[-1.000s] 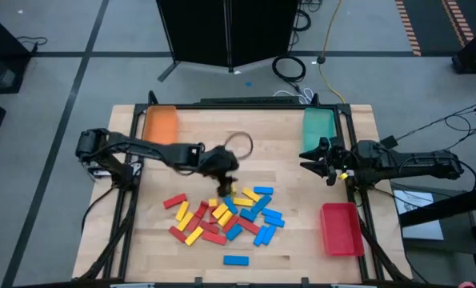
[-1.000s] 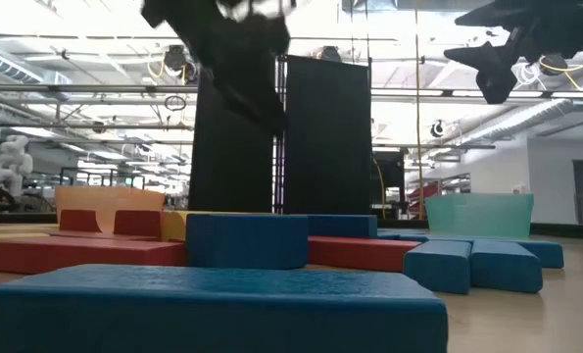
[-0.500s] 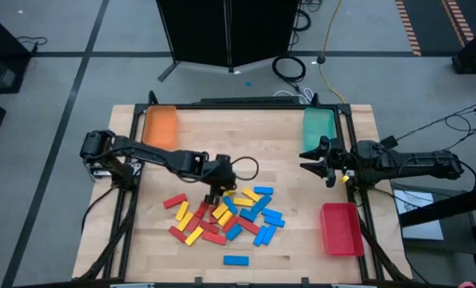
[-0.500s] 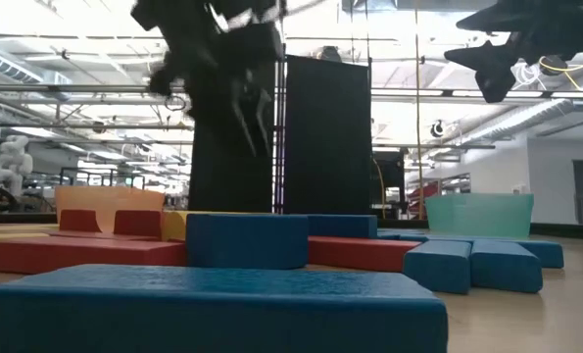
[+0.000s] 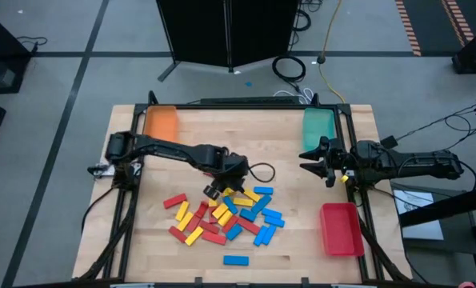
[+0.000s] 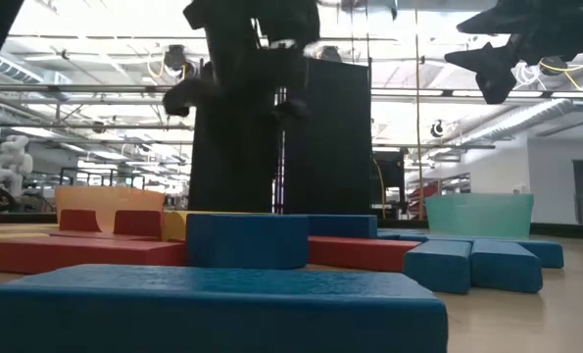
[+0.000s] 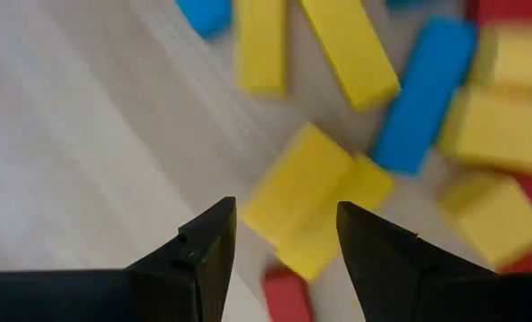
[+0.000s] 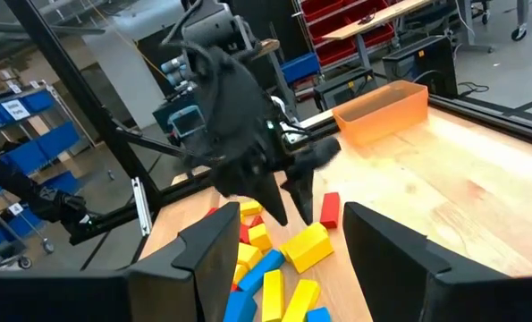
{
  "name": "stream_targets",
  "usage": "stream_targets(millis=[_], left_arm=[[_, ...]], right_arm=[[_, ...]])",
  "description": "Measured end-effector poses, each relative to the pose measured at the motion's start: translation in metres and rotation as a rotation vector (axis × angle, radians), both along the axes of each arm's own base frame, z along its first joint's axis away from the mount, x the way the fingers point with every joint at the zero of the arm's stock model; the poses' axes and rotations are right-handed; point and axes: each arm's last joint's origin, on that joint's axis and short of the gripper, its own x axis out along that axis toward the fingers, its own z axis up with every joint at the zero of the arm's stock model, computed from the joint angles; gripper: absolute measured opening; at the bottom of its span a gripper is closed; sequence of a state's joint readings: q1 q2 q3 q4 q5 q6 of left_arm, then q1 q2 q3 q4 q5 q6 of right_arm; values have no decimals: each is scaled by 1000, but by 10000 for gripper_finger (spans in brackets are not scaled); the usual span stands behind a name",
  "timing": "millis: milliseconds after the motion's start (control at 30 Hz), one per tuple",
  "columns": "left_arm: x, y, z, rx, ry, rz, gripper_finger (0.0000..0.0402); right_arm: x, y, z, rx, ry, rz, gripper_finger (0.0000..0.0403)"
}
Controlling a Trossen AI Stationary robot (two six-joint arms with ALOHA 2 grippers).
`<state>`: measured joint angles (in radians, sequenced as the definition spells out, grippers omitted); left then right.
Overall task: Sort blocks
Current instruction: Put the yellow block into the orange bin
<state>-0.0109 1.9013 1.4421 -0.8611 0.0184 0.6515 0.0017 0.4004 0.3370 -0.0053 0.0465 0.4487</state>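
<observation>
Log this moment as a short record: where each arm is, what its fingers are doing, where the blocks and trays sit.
left gripper: above the far edge of the block pile, fingers open, nothing between them; a yellow block lies just below
right gripper: waits at the table's right side near the teal tray, fingers open, empty
blocks: red, yellow and blue mixed in one pile mid-table; one blue block lies apart at the near edge
orange tray: far left corner
red tray: right side, no block seen inside
</observation>
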Motion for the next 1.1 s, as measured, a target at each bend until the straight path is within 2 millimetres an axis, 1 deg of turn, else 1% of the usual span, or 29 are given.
stream_targets(millis=[100, 200, 300, 467, 633, 700, 867, 1000, 1100], left_arm=[[0, -4, 0, 23, 49, -104, 192], [4, -7, 2, 62, 6, -187, 192], [7, -6, 3, 89, -29, -241, 192], [7, -2, 3, 119, -31, -331, 192], [6, 0, 1, 100, -16, -377, 192], [9, -1, -5, 94, -10, -402, 192], [12, 1, -23, 82, 41, -400, 192], [15, 2, -29, 95, 51, -397, 192], [15, 2, -30, 94, 56, -395, 192]], right_arm=[[0, 0, 0, -15, 4, 1, 194], [0, 0, -1, -21, 13, 1, 194], [0, 0, -2, -18, 20, 1, 194], [0, 0, -2, -16, 24, 1, 194], [0, 0, -2, -16, 24, 1, 194], [0, 0, -2, -16, 23, 1, 194], [0, 0, -2, -16, 24, 1, 194], [0, 0, -2, -16, 26, 1, 194], [0, 0, -3, -16, 30, 1, 194]])
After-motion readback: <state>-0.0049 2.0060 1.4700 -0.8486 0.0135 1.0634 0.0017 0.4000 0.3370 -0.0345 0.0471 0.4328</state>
